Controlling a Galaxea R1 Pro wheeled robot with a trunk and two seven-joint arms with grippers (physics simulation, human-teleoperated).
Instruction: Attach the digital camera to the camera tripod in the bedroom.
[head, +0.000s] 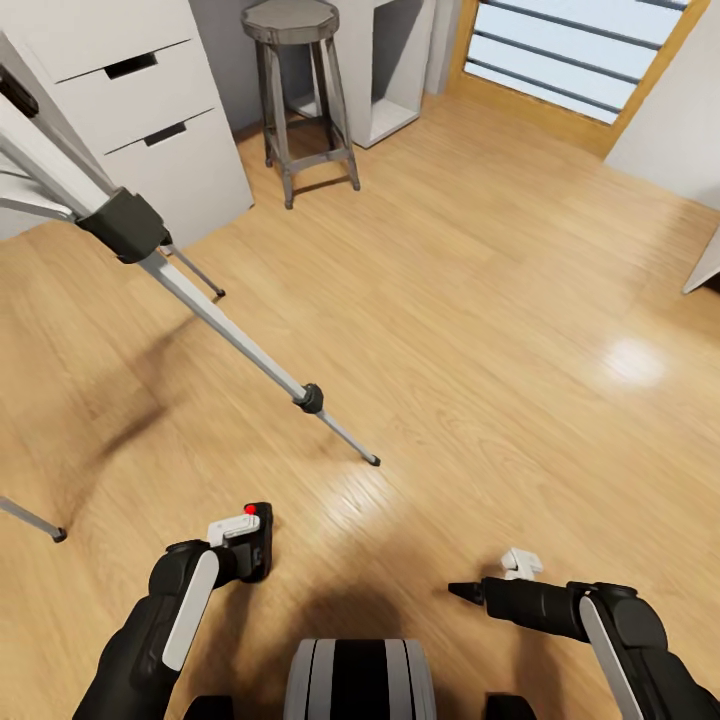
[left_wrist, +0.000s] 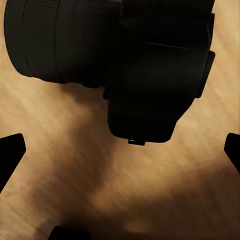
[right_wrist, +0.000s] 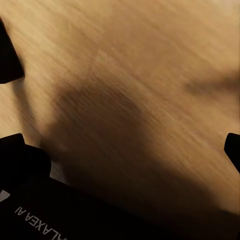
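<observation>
Wooden floor (head: 480, 300) spreads ahead, with a grey stool (head: 300, 90) and white drawers (head: 150, 110) beyond. My camera tripod (head: 200, 300) stands front-left, one leg slanting across. My left claw (head: 245, 545) is open at the digital camera (head: 255, 540); whether my right claw (head: 480, 590) is clenched, I cannot tell.

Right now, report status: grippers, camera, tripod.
Left gripper open at the digital camera, red button up. Right gripper holds nothing; open or shut unclear. Camera tripod ahead-left, bare wood floor between.
</observation>
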